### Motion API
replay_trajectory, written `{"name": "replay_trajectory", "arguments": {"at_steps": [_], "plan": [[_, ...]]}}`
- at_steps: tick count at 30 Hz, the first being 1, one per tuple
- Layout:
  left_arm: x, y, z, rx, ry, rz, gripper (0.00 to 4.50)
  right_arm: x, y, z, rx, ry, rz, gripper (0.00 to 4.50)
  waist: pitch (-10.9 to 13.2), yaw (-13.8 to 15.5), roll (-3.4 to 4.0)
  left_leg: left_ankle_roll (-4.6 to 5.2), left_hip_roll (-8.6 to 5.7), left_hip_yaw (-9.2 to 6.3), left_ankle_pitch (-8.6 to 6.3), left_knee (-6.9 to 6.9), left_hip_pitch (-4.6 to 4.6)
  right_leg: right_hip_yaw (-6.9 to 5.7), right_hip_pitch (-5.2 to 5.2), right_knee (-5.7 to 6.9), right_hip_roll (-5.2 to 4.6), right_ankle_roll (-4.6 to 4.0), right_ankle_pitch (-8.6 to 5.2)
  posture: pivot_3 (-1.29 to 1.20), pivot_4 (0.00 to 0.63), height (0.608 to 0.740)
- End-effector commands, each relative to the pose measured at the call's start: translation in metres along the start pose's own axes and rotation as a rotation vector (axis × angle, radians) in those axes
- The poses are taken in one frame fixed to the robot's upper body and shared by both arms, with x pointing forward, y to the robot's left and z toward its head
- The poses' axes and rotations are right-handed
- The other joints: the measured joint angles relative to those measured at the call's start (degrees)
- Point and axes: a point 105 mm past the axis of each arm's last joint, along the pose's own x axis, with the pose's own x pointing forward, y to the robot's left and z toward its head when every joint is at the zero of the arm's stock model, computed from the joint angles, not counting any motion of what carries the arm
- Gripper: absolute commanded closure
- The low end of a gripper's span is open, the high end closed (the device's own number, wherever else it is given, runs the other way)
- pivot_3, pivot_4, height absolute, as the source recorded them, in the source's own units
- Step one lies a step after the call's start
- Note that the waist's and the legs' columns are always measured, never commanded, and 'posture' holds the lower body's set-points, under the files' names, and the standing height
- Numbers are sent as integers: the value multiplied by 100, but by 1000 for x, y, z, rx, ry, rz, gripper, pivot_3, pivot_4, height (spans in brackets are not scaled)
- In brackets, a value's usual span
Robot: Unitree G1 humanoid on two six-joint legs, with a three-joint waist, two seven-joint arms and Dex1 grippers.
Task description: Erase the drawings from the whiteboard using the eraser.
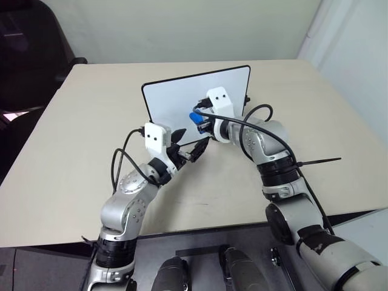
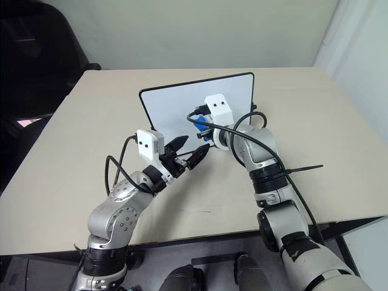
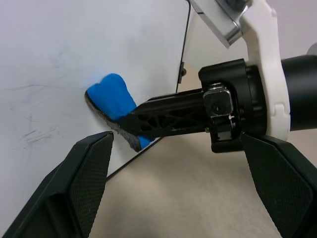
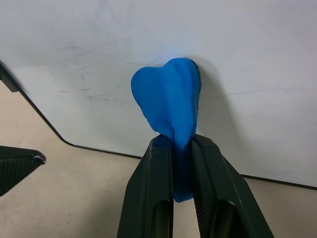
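Head views: the whiteboard (image 1: 182,100) stands tilted upright at the bench (image 1: 73,151) centre, facing the robot. The right gripper (image 1: 202,124) has its fingers clamped on the eraser (image 1: 197,119), which presses on the board's face low and toward 6 o'clock of the board's middle. The left gripper (image 2: 189,151) hangs just in front of the board's bottom edge, at about 7 o'clock from the eraser, fingers spread and holding nothing. The right arm is plainly the working one.

Left wrist view: the eraser (image 3: 115,101) lies flat against the white face, with the right arm's finger (image 3: 168,119) reaching in from the 3 o'clock side. Only faint grey smudges show on the board; I cannot make out any blue drawings.

Right wrist view: the eraser (image 4: 171,106) sticks straight out past the fingers (image 4: 153,198), long axis in line with them, tip on the board. The black frame edge runs close below, so open room for wiping lies up and sideways across the board.
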Motion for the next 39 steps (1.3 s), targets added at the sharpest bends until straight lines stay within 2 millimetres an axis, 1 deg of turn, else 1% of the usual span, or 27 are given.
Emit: {"name": "replay_trajectory", "arguments": {"at_steps": [1,3,5,9,10,12,13,17,19,21,25,31,35,39], "plan": [[2,-8,12,19,-41,-26,0,-12,-28,19,29,-83,-103,4151,0,19,0,1,-3,-1,0,1,0,0,0,0,-2,0,0,0,150,740],[2,-8,13,19,-41,-28,0,-17,-46,15,55,-82,-162,4151,0,47,0,1,-6,-1,0,4,0,0,0,1,-5,0,0,0,150,740],[1,-7,13,19,-41,-28,0,-26,-70,8,87,-74,-237,4151,0,69,0,2,-8,-2,0,6,0,1,2,3,-7,0,0,0,150,740],[-1,-6,12,20,-40,-28,0,-38,-95,-3,111,-58,-315,4151,0,79,0,3,-9,2,1,8,2,6,9,5,-8,1,2,0,150,740],[-1,-6,12,21,-39,-28,0,-44,-103,-9,116,-50,-335,4151,0,77,0,2,-9,3,1,6,1,8,20,7,-8,2,2,0,150,740],[-2,-6,11,24,-37,-25,0,-52,-110,-16,118,-38,-353,4151,0,76,0,2,-9,0,1,2,1,7,21,10,-6,4,1,0,150,740],[-2,-5,11,26,-37,-22,0,-55,-111,-18,118,-33,-355,4151,0,75,0,2,-8,-1,1,1,1,6,20,13,-5,8,-1,0,150,740],[-4,-3,11,34,-36,-5,0,-69,-116,-40,115,10,-366,4151,0,61,0,0,-7,-2,2,-6,1,6,15,16,-2,14,-5,0,150,740],[-6,-3,11,34,-35,-2,0,-76,-117,-50,118,32,-368,4151,0,52,0,0,-7,0,2,-5,2,7,18,14,-1,17,-6,0,150,740],[-7,-2,11,35,-33,-1,0,-80,-116,-56,121,45,-368,4151,0,51,0,0,-8,0,2,-2,3,8,21,13,-2,20,-4,0,150,740],[-12,3,10,52,-32,28,0,-97,-116,-74,125,102,-367,4151,0,47,0,2,-8,1,3,2,7,9,30,10,-2,29,2,0,150,740],[-16,3,12,83,-35,43,0,-114,-114,-83,124,140,-350,4151,0,50,0,7,-12,0,5,5,18,10,47,3,-4,44,1,0,150,740],[-14,-1,14,80,-36,40,0,-117,-113,-97,128,190,-353,4151,0,51,-1,8,-13,-2,6,4,35,10,65,2,-4,66,-13,0,150,740],[-14,-3,16,82,-37,39,0,-120,-111,-102,124,205,-349,3058,0,55,0,8,-13,-2,6,3,50,11,77,2,-4,83,-24,0,150,740]]}}
